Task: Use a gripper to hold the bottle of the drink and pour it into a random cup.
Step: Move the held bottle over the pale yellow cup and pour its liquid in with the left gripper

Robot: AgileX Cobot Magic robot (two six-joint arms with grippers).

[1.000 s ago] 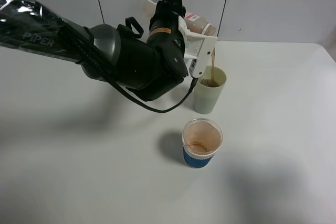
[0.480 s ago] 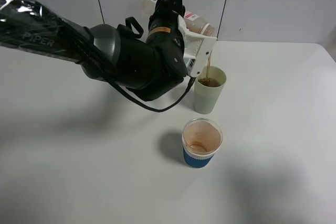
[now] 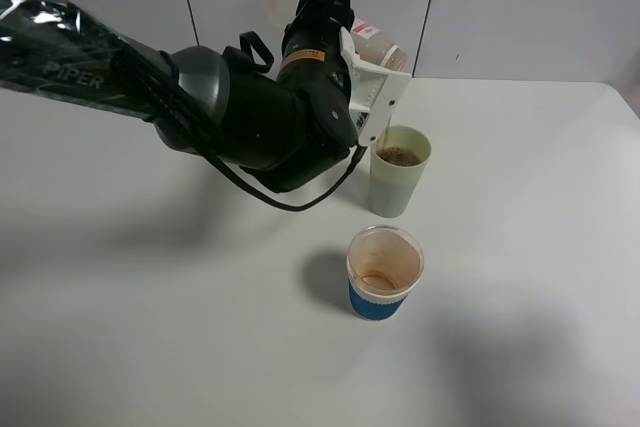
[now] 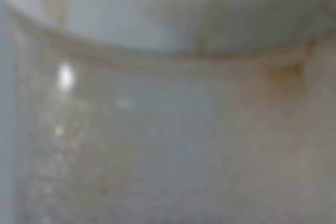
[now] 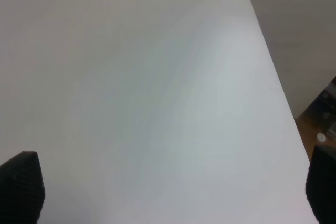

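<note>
White counter (image 3: 520, 247); bottle (image 3: 378, 45) tipped, neck slanting down twd cup (image 3: 398, 187); left gripper (image 3: 382, 92) jaws clenched on its body.

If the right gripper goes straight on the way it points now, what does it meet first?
Probably the table: the right gripper points at it, jaws open, and nothing else shows in between.

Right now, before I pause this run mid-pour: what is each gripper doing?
Left gripper: closed on the bottle, tipped over the pale green cup.
Right gripper: open, holding nothing.
</note>
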